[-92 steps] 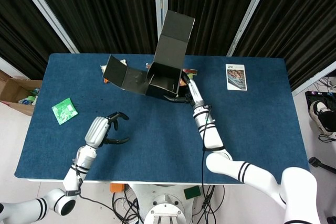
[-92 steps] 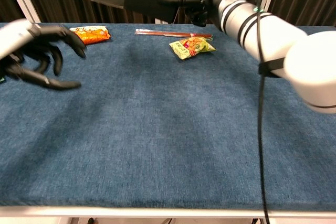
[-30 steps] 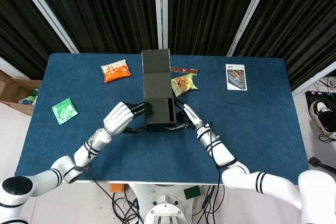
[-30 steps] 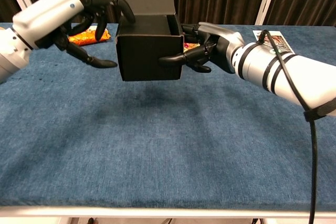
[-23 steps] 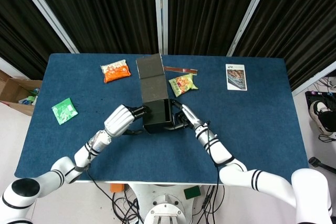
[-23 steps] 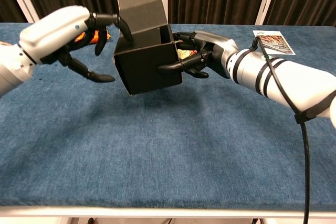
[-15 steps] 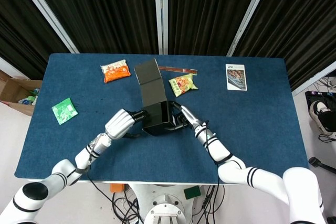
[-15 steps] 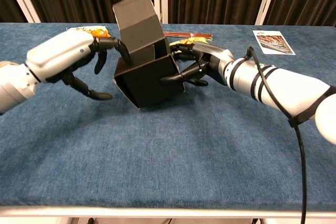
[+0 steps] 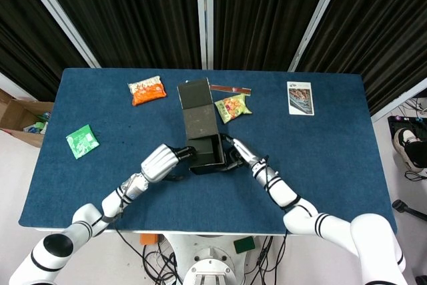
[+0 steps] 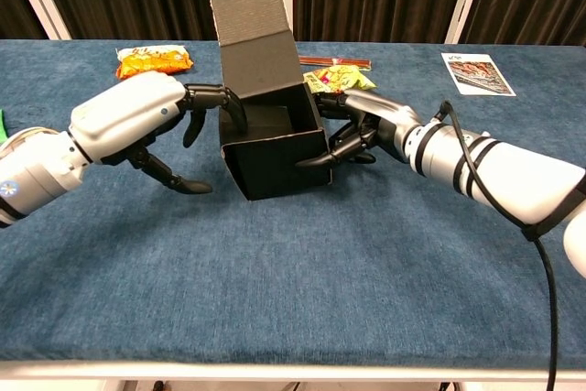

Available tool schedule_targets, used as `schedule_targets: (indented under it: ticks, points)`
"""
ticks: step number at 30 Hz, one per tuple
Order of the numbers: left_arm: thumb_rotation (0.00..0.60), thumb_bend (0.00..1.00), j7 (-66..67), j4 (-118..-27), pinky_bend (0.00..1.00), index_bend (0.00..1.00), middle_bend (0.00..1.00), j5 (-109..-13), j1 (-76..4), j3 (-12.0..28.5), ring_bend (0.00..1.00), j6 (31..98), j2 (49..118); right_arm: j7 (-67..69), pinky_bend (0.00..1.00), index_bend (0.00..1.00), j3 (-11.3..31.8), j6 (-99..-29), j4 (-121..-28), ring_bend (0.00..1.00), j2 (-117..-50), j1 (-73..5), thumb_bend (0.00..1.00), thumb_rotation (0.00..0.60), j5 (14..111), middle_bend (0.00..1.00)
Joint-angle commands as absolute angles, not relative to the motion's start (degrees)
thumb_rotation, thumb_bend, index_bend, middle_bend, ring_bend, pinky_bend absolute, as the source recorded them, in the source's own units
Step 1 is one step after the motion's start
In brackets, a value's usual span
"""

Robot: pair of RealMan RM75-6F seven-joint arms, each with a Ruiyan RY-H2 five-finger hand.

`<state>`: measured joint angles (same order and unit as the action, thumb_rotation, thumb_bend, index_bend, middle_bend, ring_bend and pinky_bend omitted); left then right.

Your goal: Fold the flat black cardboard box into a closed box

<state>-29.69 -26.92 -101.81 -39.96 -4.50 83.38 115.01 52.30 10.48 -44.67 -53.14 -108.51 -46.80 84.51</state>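
Note:
The black cardboard box [image 10: 275, 153] stands on the blue table with its top open and its lid flap [image 10: 255, 17] upright at the back. In the head view the box [image 9: 207, 153] sits near the table's middle. My right hand [image 10: 368, 131] grips the box's right wall, thumb on the front face and fingers along the side. My left hand [image 10: 137, 121] is at the box's left side: its fingers curl onto the left top edge and its thumb hangs apart below. Both the left hand [image 9: 160, 161] and the right hand [image 9: 243, 155] flank the box in the head view.
Behind the box lie a yellow-green snack packet [image 10: 339, 78], a thin red stick pack [image 10: 334, 62] and an orange snack packet [image 10: 154, 61]. A printed leaflet [image 10: 476, 73] is at the far right. A green packet [image 9: 82, 141] lies at the left.
The box has come down from a tilt in the air to stand level on the table. Both hands lowered with it and stay at its sides.

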Motion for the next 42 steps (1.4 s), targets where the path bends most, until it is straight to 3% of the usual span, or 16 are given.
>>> schedule_targets:
  ticks: [1, 17, 23, 33, 42]
  points:
    - [0.600, 0.04, -28.39, -26.84, 0.88, 0.37, 0.35, -102.46, -40.78, -5.05, 0.64, 83.30, 114.56, 53.45, 1.00, 0.42, 9.30, -45.76, -52.17, 0.79, -108.27, -46.82, 0.27, 0.600, 85.74, 0.37]
    - [0.600, 0.03, -19.02, -31.71, 0.88, 0.43, 0.39, -105.38, -45.01, -8.01, 0.64, 79.91, 110.54, 52.83, 1.00, 0.40, 6.77, -48.77, -51.05, 0.78, -107.96, -46.57, 0.27, 0.600, 86.84, 0.35]
    - [0.600, 0.04, -17.29, -32.98, 0.87, 0.59, 0.52, -105.43, -45.61, -7.99, 0.64, 79.90, 109.66, 52.91, 1.00, 0.40, 6.56, -49.47, -51.32, 0.78, -107.93, -46.49, 0.27, 0.600, 86.68, 0.35]
    - [0.600, 0.12, -17.04, -32.73, 0.87, 0.73, 0.66, -105.70, -46.32, -8.08, 0.65, 80.63, 109.46, 53.17, 1.00, 0.40, 6.86, -50.80, -52.84, 0.78, -107.58, -46.60, 0.27, 0.600, 86.46, 0.35]
    - [0.600, 0.12, -17.28, -32.59, 0.87, 0.71, 0.64, -105.39, -46.20, -8.08, 0.65, 80.99, 109.52, 53.02, 1.00, 0.40, 6.99, -51.35, -52.92, 0.78, -107.91, -46.72, 0.28, 0.600, 86.15, 0.35]
